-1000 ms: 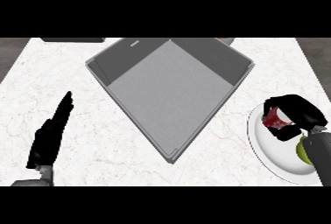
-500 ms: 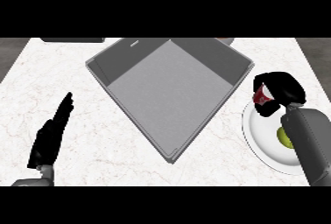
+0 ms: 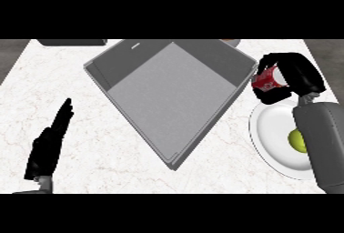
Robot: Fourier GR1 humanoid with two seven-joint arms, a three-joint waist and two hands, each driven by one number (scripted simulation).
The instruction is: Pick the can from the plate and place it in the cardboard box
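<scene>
White marble counter, grey box centred. Right hand curled round red can beside box rim, above plate. Left hand flat, fingers straight.

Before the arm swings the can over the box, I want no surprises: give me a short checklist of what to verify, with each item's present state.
1. Red metal can held by right hand: ok, fingers curl round it.
2. Can clear of the round white plate: ok, it shows beyond the plate's far edge.
3. Can over the open grey box: not ok, it is beside the box's right corner.
4. Box interior free: ok, nothing shows inside.
5. Left hand out of the path: ok, open at the view's left.
6. Green fruit on the plate: ok, lying there.
</scene>
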